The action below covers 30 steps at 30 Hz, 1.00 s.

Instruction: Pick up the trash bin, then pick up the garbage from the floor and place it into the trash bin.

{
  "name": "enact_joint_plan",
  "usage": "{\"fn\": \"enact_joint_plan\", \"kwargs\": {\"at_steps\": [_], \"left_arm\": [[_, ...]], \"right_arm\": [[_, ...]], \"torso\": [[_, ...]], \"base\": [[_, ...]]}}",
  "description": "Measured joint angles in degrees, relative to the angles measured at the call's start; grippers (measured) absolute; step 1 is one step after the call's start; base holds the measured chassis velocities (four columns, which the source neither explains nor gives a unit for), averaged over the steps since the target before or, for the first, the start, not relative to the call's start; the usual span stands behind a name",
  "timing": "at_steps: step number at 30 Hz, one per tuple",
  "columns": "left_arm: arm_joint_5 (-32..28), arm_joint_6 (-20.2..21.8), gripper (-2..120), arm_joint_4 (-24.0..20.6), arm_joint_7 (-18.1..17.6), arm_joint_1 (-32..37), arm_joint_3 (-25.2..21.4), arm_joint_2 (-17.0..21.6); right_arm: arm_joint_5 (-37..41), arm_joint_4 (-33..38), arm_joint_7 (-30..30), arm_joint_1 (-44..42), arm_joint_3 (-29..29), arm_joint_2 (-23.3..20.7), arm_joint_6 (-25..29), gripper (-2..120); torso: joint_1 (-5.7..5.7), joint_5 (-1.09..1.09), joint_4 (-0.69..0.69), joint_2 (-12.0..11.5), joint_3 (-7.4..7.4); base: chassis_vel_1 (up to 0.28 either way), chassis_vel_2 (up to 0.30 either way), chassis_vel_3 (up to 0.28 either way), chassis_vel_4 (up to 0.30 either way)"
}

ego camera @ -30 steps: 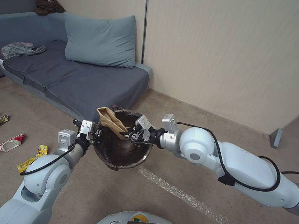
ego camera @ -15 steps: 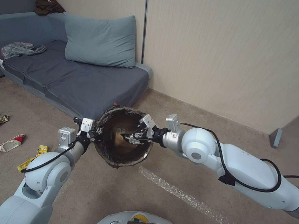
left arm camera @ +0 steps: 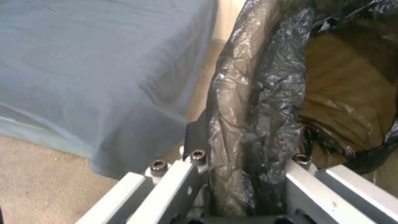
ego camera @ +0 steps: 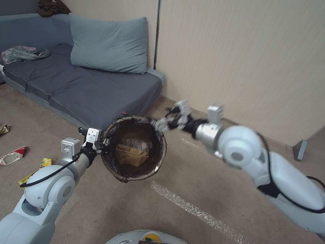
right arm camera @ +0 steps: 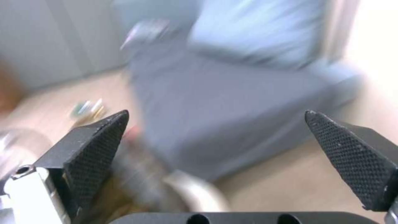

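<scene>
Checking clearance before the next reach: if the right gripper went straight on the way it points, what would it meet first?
Probably the sofa. The right gripper, open, points left past the bin's far rim toward the sofa's front; whether it clears the rim is hard to judge.

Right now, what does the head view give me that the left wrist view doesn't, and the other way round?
Head view alone: the tan paper bag lying in the trash bin, the right tool open above the rim's far right side, and litter on the floor, including a red-and-white snack bag and a yellow wrapper. Left wrist view alone: the black liner bunched between the left tool's jaws. Both: the bin, the left tool at its rim, the sofa.
</scene>
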Motion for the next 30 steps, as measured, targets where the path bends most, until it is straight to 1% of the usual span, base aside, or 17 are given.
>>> {"fn": "enact_joint_plan", "kwargs": {"at_steps": [5,6,7,8,10,11,13,14,15,16,18,19,21,23,24,26,30], "left_arm": [[-0.28,0.0,0,-0.05,-0.02,0.09,-0.16,0.13],[-0.72,0.0,0,-0.22,-0.08,0.18,-0.5,0.38],[-0.72,0.0,0,-0.22,-0.08,0.18,-0.5,0.38],[-0.95,0.0,0,-0.3,-0.15,0.19,-0.67,0.5],[-1.33,0.0,0,-0.45,-0.45,0.18,-0.84,0.55],[-1.33,0.0,0,-0.45,-0.45,0.18,-0.84,0.55],[-1.54,0.0,0,-0.48,-0.91,0.33,-0.71,0.02],[-1.54,0.0,0,-0.48,-0.98,0.41,-0.66,-0.04],[-1.54,0.0,0,-0.48,-0.98,0.41,-0.66,-0.04],[-1.55,0.0,0,-0.56,-1.03,0.59,-0.54,-0.16],[-1.8,0.0,0,-0.94,-1.12,0.66,-0.48,-0.22],[-1.8,0.0,0,-0.94,-1.12,0.66,-0.48,-0.22],[-2.11,0.0,0,-1.37,-1.31,0.91,-0.4,0.05],[-2.47,0.0,0,-1.61,-1.56,1.27,-0.43,0.44],[-2.47,0.0,0,-1.61,-1.56,1.27,-0.43,0.44],[-3.53,0.0,0,-2.23,-2.9,1.84,-0.78,0.61],[-3.65,0.0,0,-2.56,-3.25,2.21,-0.9,0.26]], "right_arm": [[0.75,-0.34,1.06,-0.39,4.17,-0.39,0.93,100],[1.27,-0.71,2.57,-1.43,8.86,-1.11,2.67,100],[1.27,-0.71,2.57,-1.43,8.86,-1.11,2.67,100],[1.12,-0.83,3.36,-2.62,11.76,-1.33,4.01,100],[-4.24,-0.87,4.3,-8.08,21.22,-0.37,6.95,100],[-4.24,-0.87,4.3,-8.08,21.22,-0.37,6.95,100],[-20.68,-0.67,1.87,-21.5,35.44,5.11,9.98,100],[-24.62,-0.64,0.88,-25.14,38.48,6.88,10.81,100],[-24.62,-0.64,0.88,-25.14,38.48,6.88,10.81,100],[-35.1,-1.45,-2.39,-34.48,45.1,11.68,14.36,100],[-49.91,-4.47,-5.85,-44.12,49.49,18.45,22.51,100],[-49.91,-4.47,-5.85,-44.12,49.49,18.45,22.51,100],[-57.37,-6.04,-6.85,-49.57,50.51,27.38,26.04,100],[-60.39,-6.83,-6.64,-51.42,50.27,32.37,27.21,100],[-60.39,-6.83,-6.64,-51.42,50.27,32.37,27.21,100],[-63.37,-8.12,-6.54,-53.01,50.01,36.27,28.89,100],[-64.71,-9.02,-6.46,-53.66,50.24,37.16,30.24,100]], "torso": [[0.0,0.0,0.01,0.0,0.0],[0.0,-0.01,0.02,0.0,0.0],[0.0,-0.01,0.02,0.0,0.0],[0.0,-0.01,0.01,0.0,0.0],[0.0,-0.01,0.01,0.0,0.0],[0.0,-0.01,0.01,0.0,0.0],[0.0,0.01,0.0,0.0,0.0],[0.0,0.01,-0.01,0.0,0.0],[0.0,0.01,-0.01,0.0,0.0],[0.0,0.02,-0.02,0.0,0.0],[0.0,-0.01,-0.02,0.0,0.0],[0.0,-0.01,-0.02,0.0,0.0],[0.0,0.0,-0.02,0.0,-0.01],[0.0,-0.01,0.02,0.0,-0.01],[0.0,-0.01,0.02,0.0,-0.01],[0.0,-0.02,0.01,0.0,0.0],[0.0,-0.02,0.0,0.0,0.0]], "base": [[0.0,0.0,0.0,0.0],[0.0,0.0,0.0,0.0],[0.0,0.0,0.0,0.0],[0.0,0.0,0.0,0.0],[0.0,0.0,0.0,0.0],[0.0,0.0,0.0,0.0],[0.0,0.0,0.0,0.0],[0.0,0.0,0.0,0.0],[0.0,0.0,0.0,0.0],[0.0,0.0,0.0,0.0],[0.0,0.0,0.0,0.0],[0.0,0.0,0.0,0.0],[0.0,0.0,0.0,0.0],[0.0,0.0,0.0,0.0],[0.0,0.0,0.0,0.0],[0.0,0.0,0.0,0.0],[0.0,0.0,0.0,0.0]]}}
